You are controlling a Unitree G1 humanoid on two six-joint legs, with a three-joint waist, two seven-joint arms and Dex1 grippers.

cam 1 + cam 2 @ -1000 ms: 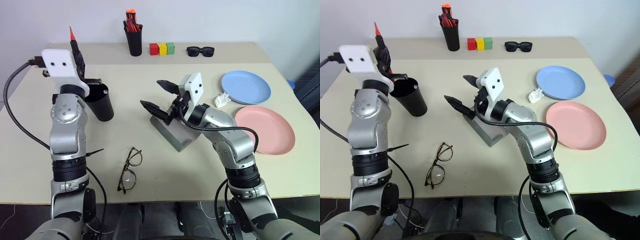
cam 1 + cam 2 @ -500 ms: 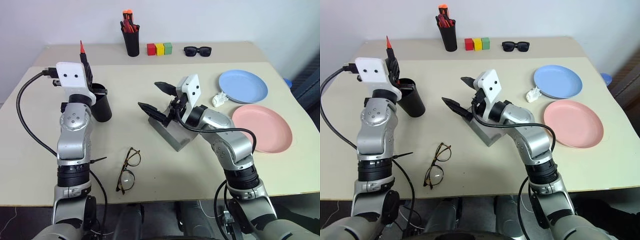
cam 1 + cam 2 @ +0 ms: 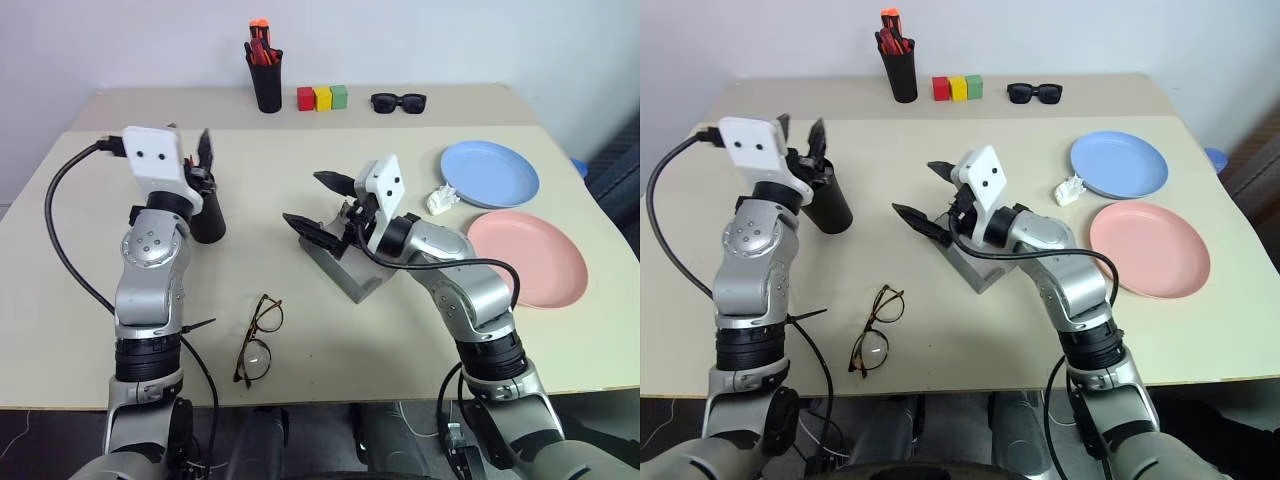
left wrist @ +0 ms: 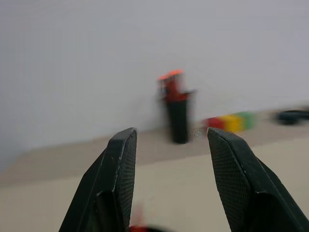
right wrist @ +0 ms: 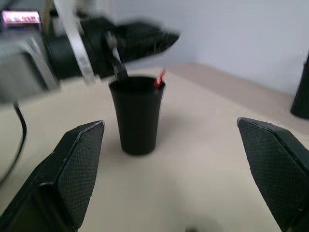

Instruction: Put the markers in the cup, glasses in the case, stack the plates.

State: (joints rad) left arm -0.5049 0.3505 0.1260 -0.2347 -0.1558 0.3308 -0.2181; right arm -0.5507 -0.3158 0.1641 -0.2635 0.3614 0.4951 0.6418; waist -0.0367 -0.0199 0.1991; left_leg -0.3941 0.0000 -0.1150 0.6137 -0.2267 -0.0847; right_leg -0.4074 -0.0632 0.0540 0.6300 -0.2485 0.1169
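Our left claw (image 3: pixel 800 135) hangs released over the cup (image 3: pixel 826 203), a red marker (image 5: pixel 160 77) poking from it. Our right claw (image 3: pixel 927 190) is spread wide above the case (image 3: pixel 975 268); glasses (image 3: pixel 875 325) lie on the table (image 3: pixel 940 340).

left tool (image 3: pixel 800 134) raised with fingers apart, right tool (image 3: pixel 318 202) wide open

On the table we've got two plates (image 3: pixel 490 173), two cups (image 3: pixel 826 200), one grey case (image 3: pixel 345 270), one pair of glasses (image 3: pixel 258 339), one pair of sunglasses (image 3: pixel 400 101) and three coloured blocks (image 3: pixel 323 97).
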